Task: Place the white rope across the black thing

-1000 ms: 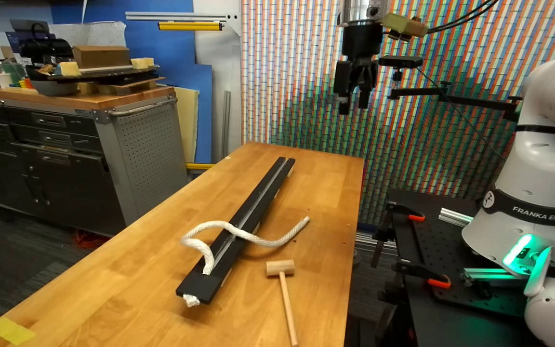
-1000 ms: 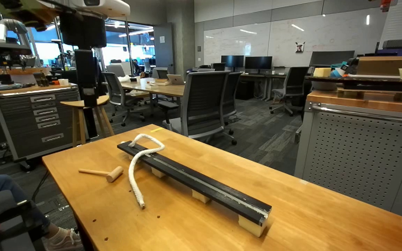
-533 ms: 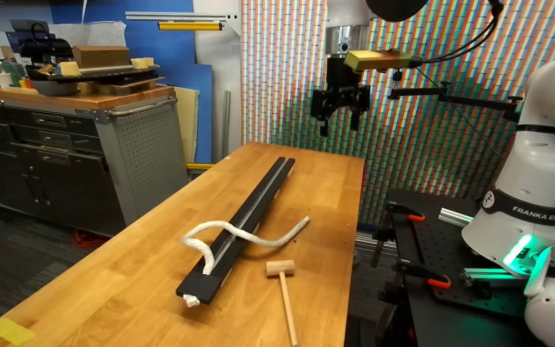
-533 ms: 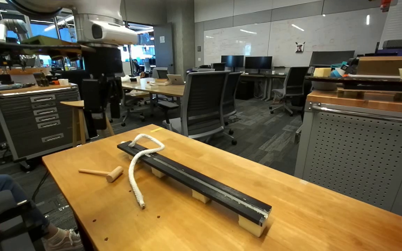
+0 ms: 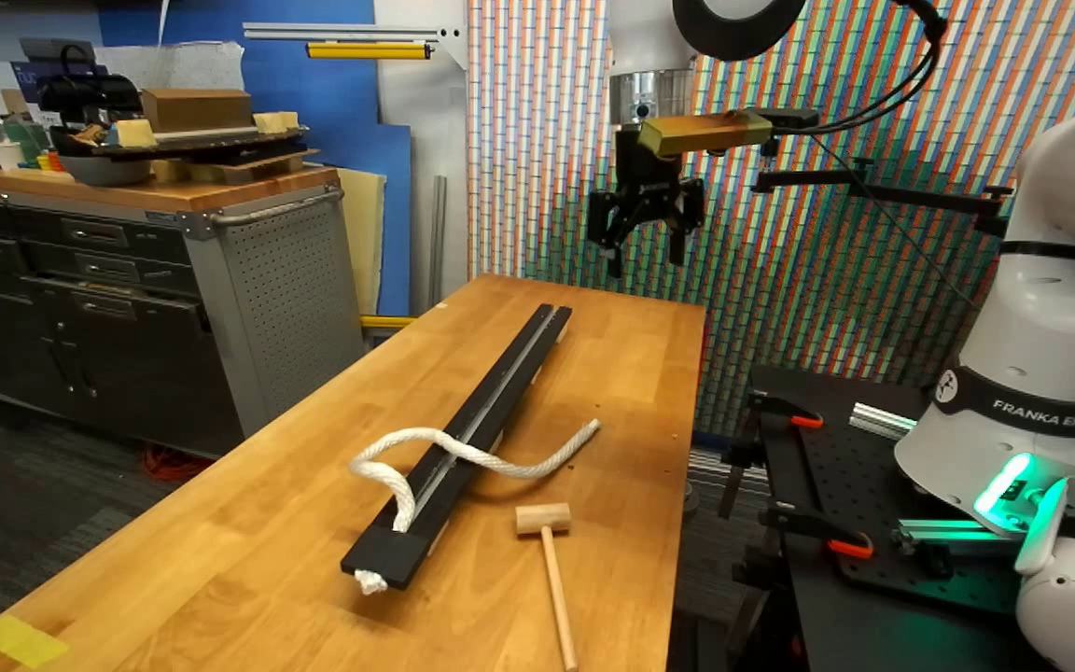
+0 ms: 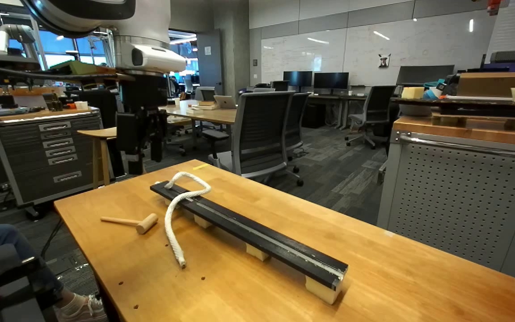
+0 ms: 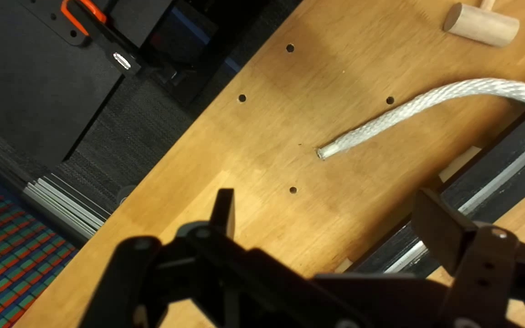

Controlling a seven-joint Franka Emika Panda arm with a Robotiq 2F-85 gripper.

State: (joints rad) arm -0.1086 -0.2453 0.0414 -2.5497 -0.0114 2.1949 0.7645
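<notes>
The white rope [image 5: 523, 470] bends over the black bar [image 5: 519, 378]; both also show in an exterior view, the rope [image 6: 169, 226] and the bar [image 6: 257, 233]. One rope end meets the bar's top near one end. The rope loops off one side, crosses back over the bar, and its free end lies on the table. In the wrist view the rope's free end part [image 7: 426, 101] and a stretch of bar [image 7: 483, 175] show. My gripper [image 5: 646, 265] is open and empty, above the table, apart from rope and bar. It also shows in an exterior view [image 6: 146, 163] and the wrist view [image 7: 326, 198].
A wooden mallet [image 5: 544, 519] lies on the table [image 5: 286, 523] beside the bar, on the free rope end's side. Pale blocks [image 6: 256, 252] hold the bar off the table. A white tuft [image 5: 369, 582] shows at the bar's end. Clamps [image 5: 808, 420] sit on the robot's base table.
My gripper has come down and turned, moving left in one exterior view and right in another. It stays empty. The rope, bar and mallet have not moved.
</notes>
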